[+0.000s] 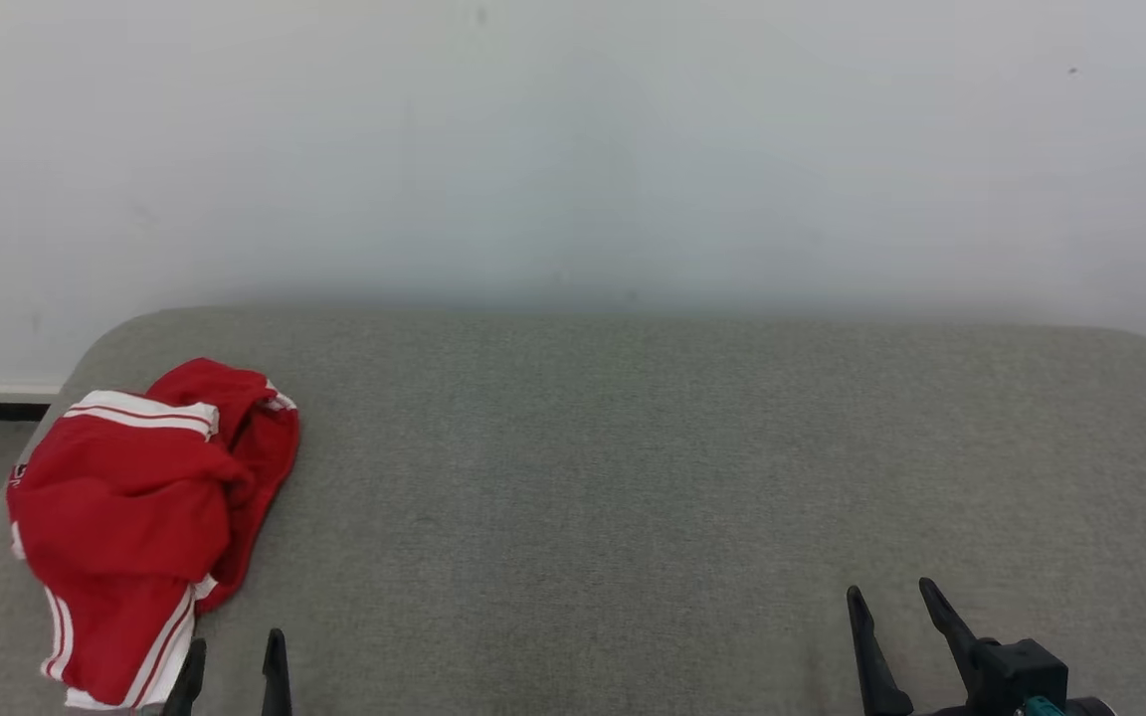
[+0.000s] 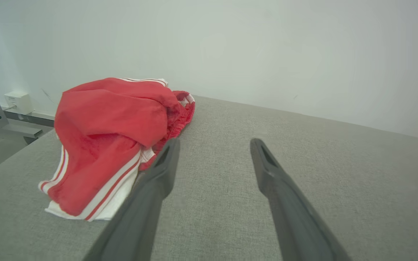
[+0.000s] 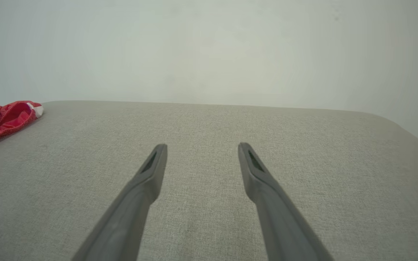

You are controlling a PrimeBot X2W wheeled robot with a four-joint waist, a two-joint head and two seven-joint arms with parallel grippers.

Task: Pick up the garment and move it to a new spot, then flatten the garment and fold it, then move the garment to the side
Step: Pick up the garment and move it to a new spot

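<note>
**lintroller:** so where's the garment sitting right now?

**me:** the garment (image 1: pixel 135 517) is bunched in a heap at the left end of the grey pad (image 1: pixel 633 477), close to its rounded far corner. It's thin red cloth with white bands and thin red stripes along the hems, plus a gathered, elastic-looking edge on the far side. The pad is coarse woven fabric, flat on top with soft corners, right up against a plain pale wall (image 1: pixel 573 149)

**lintroller:** any logo or tag on it?

**me:** there's a tiny dark mark on the left edge of the cloth, way too small to read

**lintroller:** and your jaws?

**me:** my left gripper (image 1: pixel 235 641) is at the near edge, just beside the striped hem, and I can't tell if a finger brushes it. Jaws are spread wide with nothing between them. My right gripper (image 1: pixel 889 589) is well apart, over bare pad near the right end, also spread wide and holding nothing. The fingers are matte, dark and tapered, with a slot near each tip. My left wrist view also catches a small white box (image 2: pixel 18 102) low on the wall
</note>
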